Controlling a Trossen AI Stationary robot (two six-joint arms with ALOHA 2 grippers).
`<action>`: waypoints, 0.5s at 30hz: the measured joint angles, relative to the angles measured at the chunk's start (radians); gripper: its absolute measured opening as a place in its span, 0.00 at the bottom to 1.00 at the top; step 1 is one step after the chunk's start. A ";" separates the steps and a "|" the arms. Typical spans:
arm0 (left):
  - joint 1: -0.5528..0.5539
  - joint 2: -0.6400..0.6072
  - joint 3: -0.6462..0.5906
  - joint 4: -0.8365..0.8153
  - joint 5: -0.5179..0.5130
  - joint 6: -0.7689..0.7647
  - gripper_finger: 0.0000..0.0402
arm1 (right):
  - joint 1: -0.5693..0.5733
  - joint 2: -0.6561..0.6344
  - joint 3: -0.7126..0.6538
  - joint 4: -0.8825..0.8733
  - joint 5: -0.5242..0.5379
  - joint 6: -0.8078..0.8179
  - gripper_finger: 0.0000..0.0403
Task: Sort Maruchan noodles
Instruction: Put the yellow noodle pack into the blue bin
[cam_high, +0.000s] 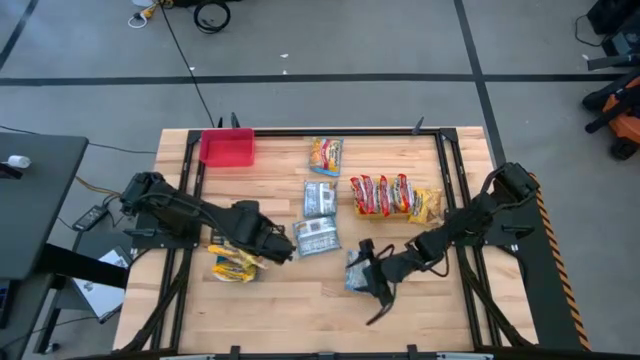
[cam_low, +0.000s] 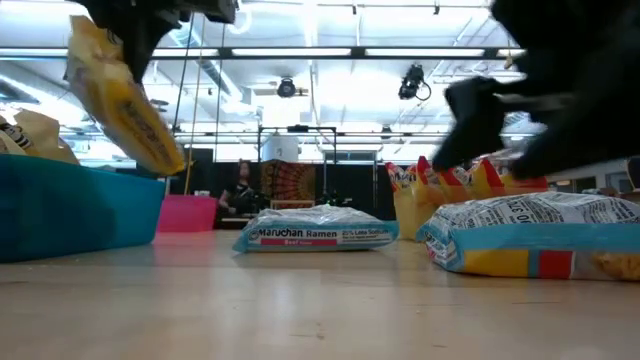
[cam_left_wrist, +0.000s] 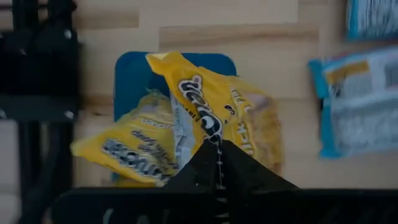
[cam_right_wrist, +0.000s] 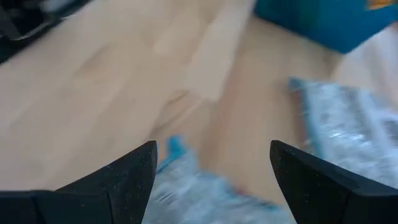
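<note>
My left gripper (cam_high: 268, 250) is shut on a yellow noodle packet (cam_left_wrist: 214, 102), which hangs over the blue bin (cam_left_wrist: 132, 68) near the table's left. More yellow packets (cam_left_wrist: 121, 149) lie in that bin. My right gripper (cam_right_wrist: 214, 162) is open, fingers slanting well to the left just above a silver-blue packet (cam_high: 356, 270) lying flat near the table's near edge; the low view shows a gap between them. On the table lie two other silver-blue packets (cam_high: 319, 197) (cam_high: 316, 237), a yellow-orange one (cam_high: 325, 155), a row of red ones (cam_high: 380, 194) standing on edge, and a yellow one (cam_high: 426, 205). My left gripper pinches the yellow packet between its two shut fingers at one end (cam_left_wrist: 211, 134), coming from above and pointing down. The packet is lifted clear and hangs tilted below the fingers (cam_low: 125, 100), above the blue bin.
A red bin (cam_high: 227, 147) stands at the far left of the table. Black frame rails (cam_high: 447, 165) run along the table's sides. Bare wood (cam_high: 300, 310) lies along the near edge between the arms. A person (cam_low: 240, 190) is far off in the room.
</note>
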 joint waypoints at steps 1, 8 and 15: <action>0.000 0.004 -0.001 0.005 -0.005 -0.035 0.04 | 0.015 0.000 -0.015 0.014 -0.009 0.015 0.79; 0.048 0.000 -0.001 0.001 0.027 -0.210 0.04 | 0.138 0.000 -0.116 0.098 -0.032 0.079 0.79; 0.140 -0.043 -0.001 0.001 -0.019 -0.243 0.03 | 0.256 -0.003 -0.179 0.139 -0.053 0.204 0.79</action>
